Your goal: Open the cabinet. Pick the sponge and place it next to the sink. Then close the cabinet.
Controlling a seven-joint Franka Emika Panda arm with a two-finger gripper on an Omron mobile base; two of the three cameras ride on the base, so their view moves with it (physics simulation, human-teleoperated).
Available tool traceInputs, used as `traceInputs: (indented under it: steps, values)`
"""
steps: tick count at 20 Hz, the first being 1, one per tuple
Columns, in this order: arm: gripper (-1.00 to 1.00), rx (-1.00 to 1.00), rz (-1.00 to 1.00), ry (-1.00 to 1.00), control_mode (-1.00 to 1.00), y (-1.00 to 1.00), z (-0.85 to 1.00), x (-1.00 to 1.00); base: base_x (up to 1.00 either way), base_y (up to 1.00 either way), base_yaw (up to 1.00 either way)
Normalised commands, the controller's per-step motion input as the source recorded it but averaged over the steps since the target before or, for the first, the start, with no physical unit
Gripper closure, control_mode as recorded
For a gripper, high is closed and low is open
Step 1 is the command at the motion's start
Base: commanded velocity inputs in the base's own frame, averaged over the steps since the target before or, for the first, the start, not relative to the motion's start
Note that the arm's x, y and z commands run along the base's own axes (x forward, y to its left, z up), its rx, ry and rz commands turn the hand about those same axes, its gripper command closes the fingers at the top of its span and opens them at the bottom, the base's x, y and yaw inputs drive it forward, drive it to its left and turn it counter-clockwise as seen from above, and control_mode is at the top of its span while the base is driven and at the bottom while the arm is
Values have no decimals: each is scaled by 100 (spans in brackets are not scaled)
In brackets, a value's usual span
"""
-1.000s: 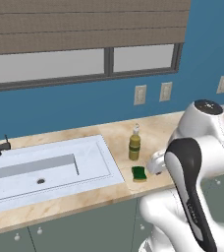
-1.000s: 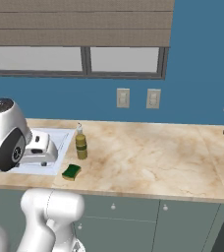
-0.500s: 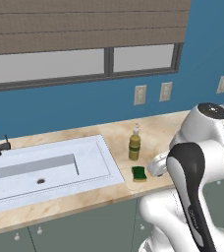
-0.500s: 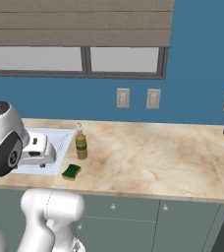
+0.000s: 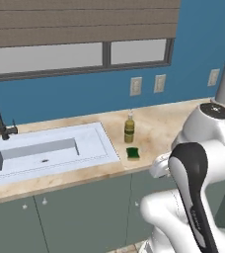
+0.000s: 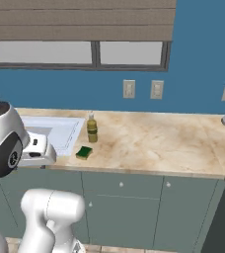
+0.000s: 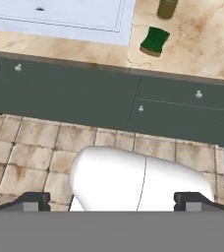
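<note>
A simulated kitchen with a pale, two-basin sink (image 5: pixel 45 150) set in a mottled beige stone counter (image 6: pixel 154 143) under a blue wall. The sponge (image 5: pixel 132 153), a small flat block with its green scrub face up, lies on the counter just right of the sink's rim, near an olive glass bottle (image 5: pixel 129 128) standing behind it.

In the hand view the gripper (image 7: pixel 111 199) looks down from above the tiled floor in front of the sink, its two dark fingertips spread wide apart and holding nothing. The sponge appears placed, so the step in hand seems to be closing the cabinet (image 7: pixel 178 106). The flat matte grey-green fronts below the sink, with small round pale knobs, look flush. The next move probably calls for driving the base left along the counter with the arm held still.
</note>
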Motion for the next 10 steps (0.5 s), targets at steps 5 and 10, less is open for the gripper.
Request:
traceInputs:
  steps: [5, 10]
  values:
    - [-100, 0, 0, 0, 100, 0, 0, 0, -28, 95, 58]
    - [-100, 0, 0, 0, 100, 0, 0, 0, 24, 94, 96]
